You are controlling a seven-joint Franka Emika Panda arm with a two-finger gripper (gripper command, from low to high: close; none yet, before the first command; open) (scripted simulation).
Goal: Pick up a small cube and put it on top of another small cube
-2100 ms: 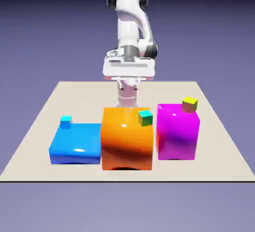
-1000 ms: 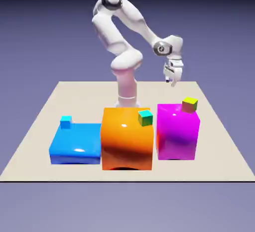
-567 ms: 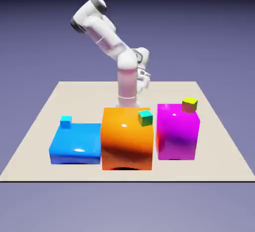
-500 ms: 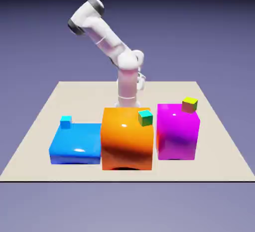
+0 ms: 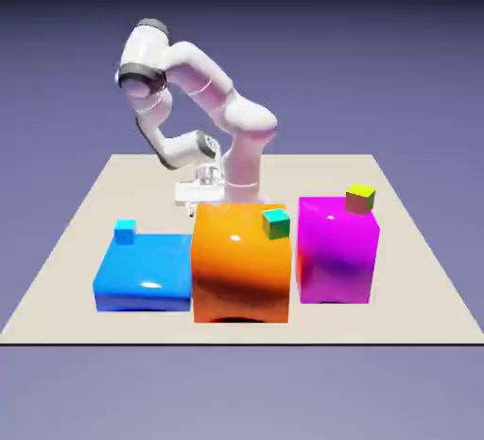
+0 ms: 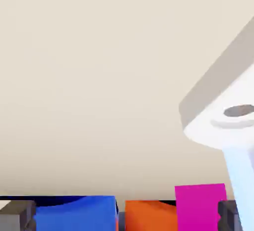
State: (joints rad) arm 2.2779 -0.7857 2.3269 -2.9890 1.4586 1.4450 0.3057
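Observation:
Three small cubes rest on big blocks in the exterior view. A cyan cube (image 5: 125, 231) sits on the low blue block (image 5: 144, 272). A green cube with a teal top (image 5: 276, 223) sits on the orange block (image 5: 240, 263), and a yellow-topped cube (image 5: 360, 199) on the magenta block (image 5: 337, 249). My gripper (image 5: 198, 202) hangs low behind the orange block's far left corner, apart from every cube. The hand view shows its grey fingertips (image 6: 18, 215) wide apart and open, nothing held, with the blue block (image 6: 74, 215), orange block (image 6: 149, 218) and magenta block (image 6: 200, 207) beyond.
The beige table (image 5: 85, 211) carries all three blocks in a row near its front edge. My own white base (image 6: 223, 120) fills the right of the hand view, close to the hand.
The arm has swung from the exterior view's right over to the left and folded down, bringing the hand low behind the orange block. The cubes have not moved.

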